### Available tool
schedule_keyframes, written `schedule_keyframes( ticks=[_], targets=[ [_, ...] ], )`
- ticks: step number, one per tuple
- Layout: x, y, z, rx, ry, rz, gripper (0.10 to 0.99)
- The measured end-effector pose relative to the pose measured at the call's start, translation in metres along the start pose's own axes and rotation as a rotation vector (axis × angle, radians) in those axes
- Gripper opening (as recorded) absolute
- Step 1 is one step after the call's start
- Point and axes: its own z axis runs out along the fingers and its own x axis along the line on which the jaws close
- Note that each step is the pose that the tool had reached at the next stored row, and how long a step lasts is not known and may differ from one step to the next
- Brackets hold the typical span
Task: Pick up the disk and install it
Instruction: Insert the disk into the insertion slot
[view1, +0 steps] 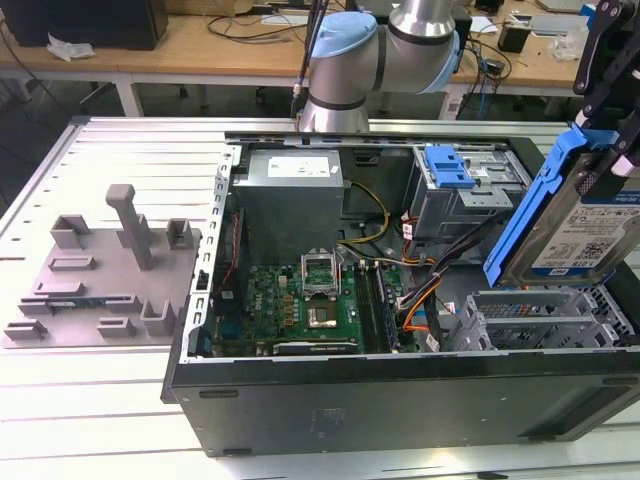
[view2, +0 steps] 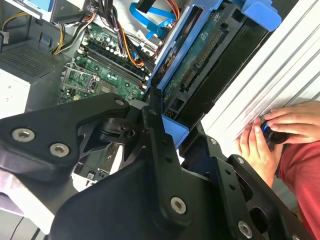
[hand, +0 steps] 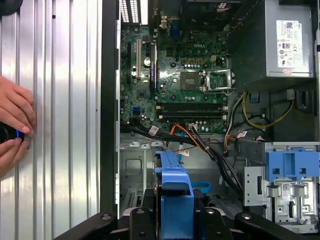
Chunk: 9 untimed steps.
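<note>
Closest to the lens in the second wrist view are the black linkage and the fingers (view2: 154, 127) of my arm, clamped on the end of the disk (view2: 200, 75) by its blue rail. In the exterior view the disk (view1: 585, 225) hangs in the air at the exterior view's right, tilted, label side showing, above the open computer case (view1: 400, 395) and touching nothing but the fingers (view1: 600, 60). The first wrist view looks straight down on it edge-on, with a blue rail (hand: 175, 200) running between the finger links. Inside the case I see the green motherboard (view1: 300, 300), a plain grey box (view1: 290, 195) with a white sticker, a grey drive cage with a ribbed blue tab (view1: 455, 165), and loose orange and black cables (view1: 420, 300) near the grey metal bay (view1: 540, 320) beneath the disk. A grey fixture plate (view1: 100, 280) sits on the slatted bench (view1: 100, 420), right beside the case. A person's hand (hand: 15, 117) rests on the bench beside the case, around a small dark object. I judge the pick-up done and the install in hand: the disk is lifted but not seated. Seating it would call for squaring the rails to the bay and keeping clear of the cables.
</note>
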Motion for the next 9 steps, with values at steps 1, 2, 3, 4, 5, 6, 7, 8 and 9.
schedule_keyframes(
  ticks=[1, 2, 3, 4, 5, 6, 7, 8, 9],
  targets=[
    [0.0, 0.0, 0.0, 0.0, 0.0, 0.0, 0.369],
    [0.0, 0.0, 0.0, 0.0, 0.0, 0.0, 0.369],
    [0.0, 0.0004, 0.0001, 0.0, -0.0001, 0.001, 0.369],
    [0.0, 0.0013, 0.0005, 0.0, -0.0003, 0.001, 0.369],
    [0.0001, 0.0017, 0.0007, 0.0, -0.0001, 0.002, 0.369],
    [0.0001, 0.0017, 0.0006, 0.0, 0.0, 0.002, 0.369],
    [0.0001, 0.0018, 0.0008, 0.0, -0.0001, 0.002, 0.369],
    [0.0001, 0.0018, 0.001, 0.0, -0.0001, 0.002, 0.369],
    [0.0001, 0.0018, 0.001, 0.0, -0.0002, 0.003, 0.369]
  ],
)
